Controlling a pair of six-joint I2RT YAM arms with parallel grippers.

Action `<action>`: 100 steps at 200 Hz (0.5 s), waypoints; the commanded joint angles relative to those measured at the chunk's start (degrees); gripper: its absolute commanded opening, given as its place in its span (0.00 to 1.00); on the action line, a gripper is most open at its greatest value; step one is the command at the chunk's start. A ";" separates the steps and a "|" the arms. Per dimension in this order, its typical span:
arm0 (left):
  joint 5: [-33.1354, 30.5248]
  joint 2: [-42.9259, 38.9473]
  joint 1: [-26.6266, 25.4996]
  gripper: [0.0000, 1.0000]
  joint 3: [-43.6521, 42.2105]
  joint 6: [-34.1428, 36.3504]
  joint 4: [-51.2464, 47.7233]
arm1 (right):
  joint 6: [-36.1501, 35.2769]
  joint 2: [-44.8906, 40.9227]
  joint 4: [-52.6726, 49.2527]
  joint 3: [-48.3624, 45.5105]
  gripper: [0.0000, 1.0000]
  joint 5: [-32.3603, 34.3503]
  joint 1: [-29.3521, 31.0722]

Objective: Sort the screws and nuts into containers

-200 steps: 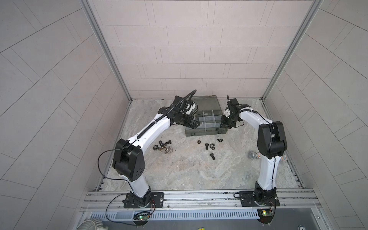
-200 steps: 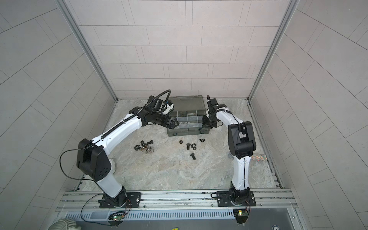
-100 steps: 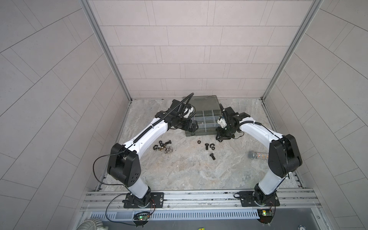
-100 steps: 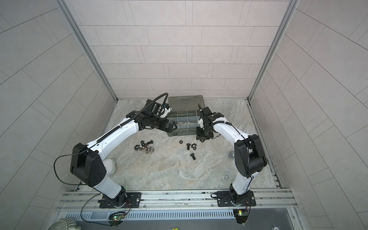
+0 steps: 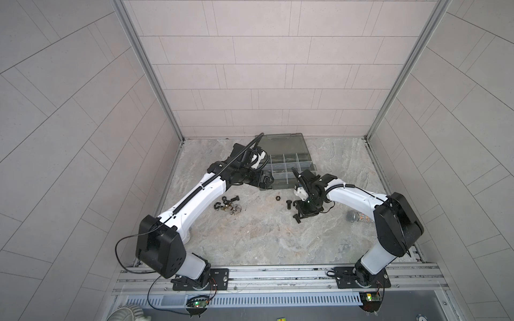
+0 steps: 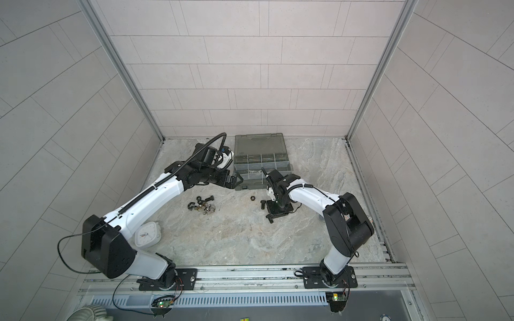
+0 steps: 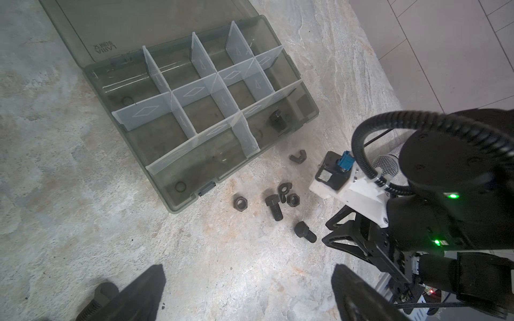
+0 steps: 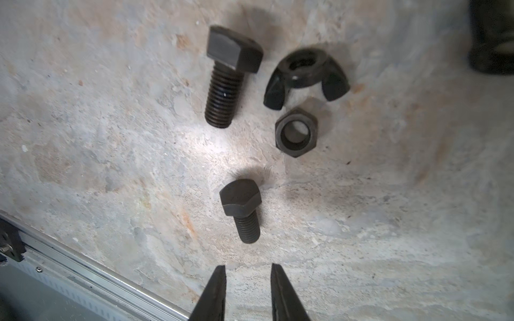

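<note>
A: Pointing down at the worktop (image 5: 258, 241), the right end effector (image 8: 248, 278) has its jaws slightly parted, nothing between them; the nearest screw (image 8: 241, 214) lies just ahead of the tips.
B: And the left end effector (image 7: 247, 275)?
A: Spread wide, empty, beside the near corner of the organizer case (image 7: 178, 207).
B: The other parts?
A: A second screw (image 8: 230, 77), a wing nut (image 8: 304, 75) and a hex nut (image 8: 296, 136) lie close together on the worktop. A third screw (image 7: 278, 123) sits in an end compartment (image 7: 264, 116). A loose pile (image 5: 229, 205) lies by the left arm (image 5: 194, 197).
</note>
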 commanded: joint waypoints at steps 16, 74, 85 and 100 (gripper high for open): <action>-0.23 -4.86 0.23 1.00 -3.02 -1.66 0.08 | -0.13 0.39 3.48 -1.67 0.29 0.56 1.90; -0.96 -7.53 0.16 1.00 -5.15 -1.91 -1.16 | 0.20 3.23 7.46 -2.90 0.29 1.24 2.26; -1.05 -8.11 0.18 1.00 -5.54 -1.83 -1.24 | 0.25 3.82 8.30 -3.37 0.29 1.05 2.24; -1.47 -8.80 0.20 1.00 -5.95 -1.67 -1.35 | 0.34 4.70 9.18 -3.69 0.29 1.15 2.23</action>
